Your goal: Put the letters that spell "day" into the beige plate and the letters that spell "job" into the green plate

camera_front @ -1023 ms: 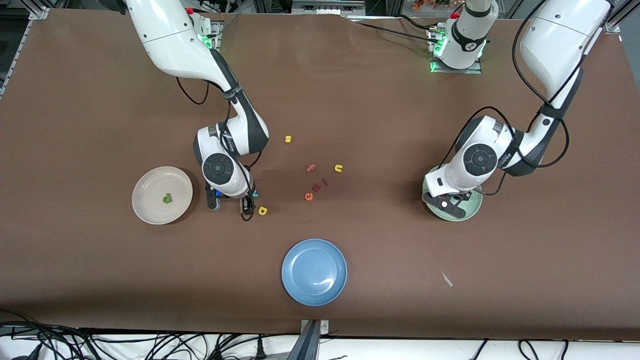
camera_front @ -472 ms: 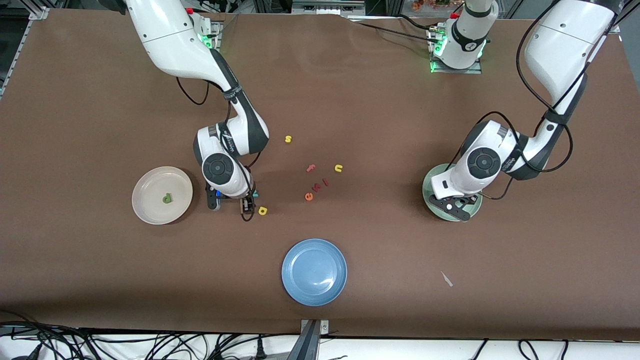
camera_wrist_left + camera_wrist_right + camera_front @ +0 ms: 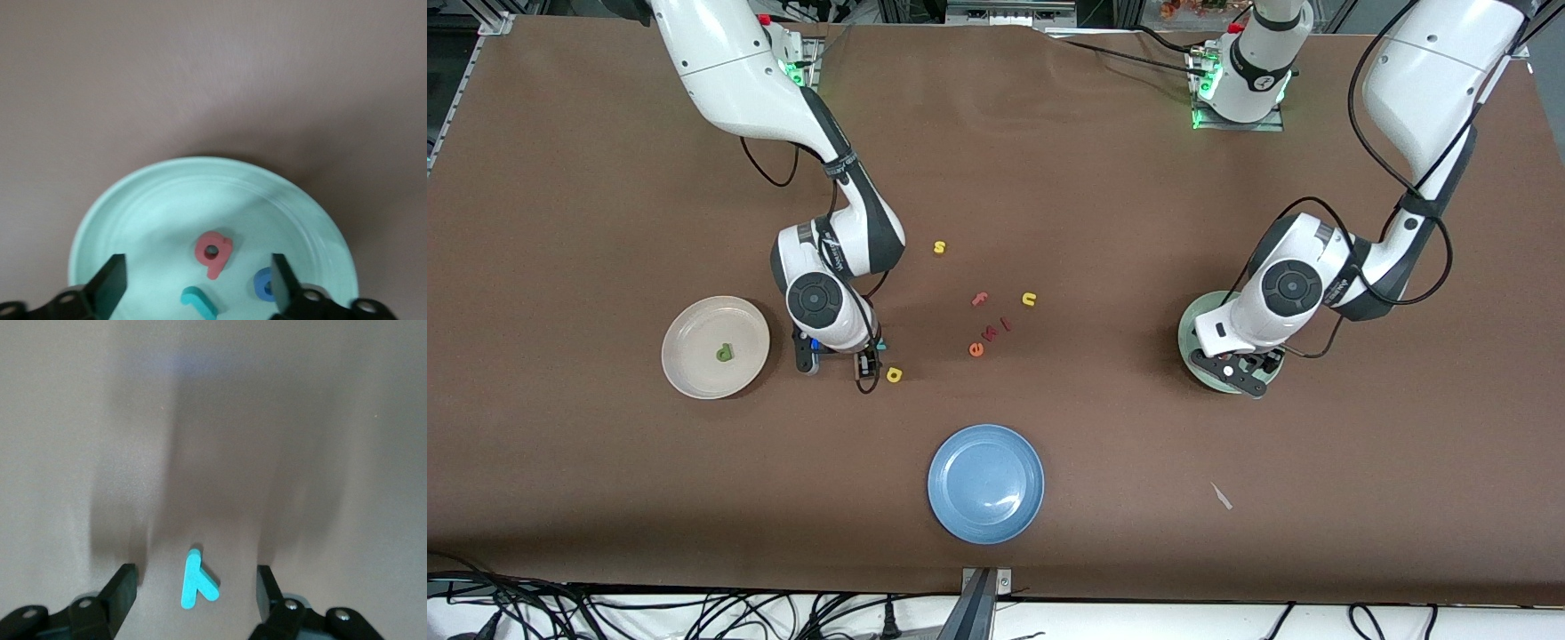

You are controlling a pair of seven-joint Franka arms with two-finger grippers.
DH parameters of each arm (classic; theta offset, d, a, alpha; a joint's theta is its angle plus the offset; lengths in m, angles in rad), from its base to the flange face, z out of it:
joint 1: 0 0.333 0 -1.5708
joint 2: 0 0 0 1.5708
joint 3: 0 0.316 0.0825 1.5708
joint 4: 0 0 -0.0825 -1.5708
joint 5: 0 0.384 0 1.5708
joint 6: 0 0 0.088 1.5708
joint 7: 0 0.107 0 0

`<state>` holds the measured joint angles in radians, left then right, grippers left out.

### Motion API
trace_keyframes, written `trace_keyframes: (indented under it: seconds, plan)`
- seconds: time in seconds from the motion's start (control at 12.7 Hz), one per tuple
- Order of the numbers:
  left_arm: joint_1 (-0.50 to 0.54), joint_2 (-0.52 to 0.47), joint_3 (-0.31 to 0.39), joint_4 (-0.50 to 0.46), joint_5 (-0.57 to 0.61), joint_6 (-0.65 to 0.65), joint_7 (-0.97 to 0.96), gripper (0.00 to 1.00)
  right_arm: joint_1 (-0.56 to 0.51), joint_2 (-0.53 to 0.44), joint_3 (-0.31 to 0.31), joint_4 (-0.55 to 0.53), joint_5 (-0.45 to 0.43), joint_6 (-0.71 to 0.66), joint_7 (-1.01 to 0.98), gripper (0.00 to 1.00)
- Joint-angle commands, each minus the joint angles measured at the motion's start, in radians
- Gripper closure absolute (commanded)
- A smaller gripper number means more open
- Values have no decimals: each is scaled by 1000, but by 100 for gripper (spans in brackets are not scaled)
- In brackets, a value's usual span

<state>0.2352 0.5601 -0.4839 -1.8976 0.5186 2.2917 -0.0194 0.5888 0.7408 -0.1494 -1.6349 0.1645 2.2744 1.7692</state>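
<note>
The green plate (image 3: pixel 1185 341) lies at the left arm's end of the table. In it rest the salmon "b" (image 3: pixel 213 253), teal "j" (image 3: pixel 198 302) and blue "o" (image 3: pixel 265 285). My left gripper (image 3: pixel 1240 370) hangs low over this plate, open and empty (image 3: pixel 197 288). The beige plate (image 3: pixel 694 327) holds the dark green "d" (image 3: pixel 724 353). Beside that plate, my right gripper (image 3: pixel 864 368) is down at the table, open (image 3: pixel 195 590), with the teal "y" (image 3: pixel 198 581) flat between its fingers, untouched. The yellow "a" (image 3: pixel 895 374) lies next to it.
A blue plate (image 3: pixel 986 483) sits nearer the front camera, mid-table. Loose letters lie in the middle: yellow "s" (image 3: pixel 939 247), salmon "f" (image 3: pixel 980 300), yellow "u" (image 3: pixel 1029 300), orange "e" (image 3: pixel 976 349), with two small red ones beside it. A white scrap (image 3: pixel 1221 495) lies toward the left arm's end.
The left gripper has shifted a little toward the front camera over the green plate. The right arm has stayed put over the teal "y".
</note>
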Motion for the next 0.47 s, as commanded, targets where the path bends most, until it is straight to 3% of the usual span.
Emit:
trace_keyframes:
  seconds: [0.0, 0.16, 0.39]
  plan:
    - [10, -107, -42, 41, -82, -136, 4, 0, 3, 14, -4, 24, 0, -6, -10, 23]
    - [10, -121, -44, 157, -182, -286, 6, 0, 2, 14, -4, 24, 0, -4, -10, 23]
    - [10, -121, -42, 387, -317, -490, -4, 0, 2, 15, -4, 24, -2, 5, -10, 31]
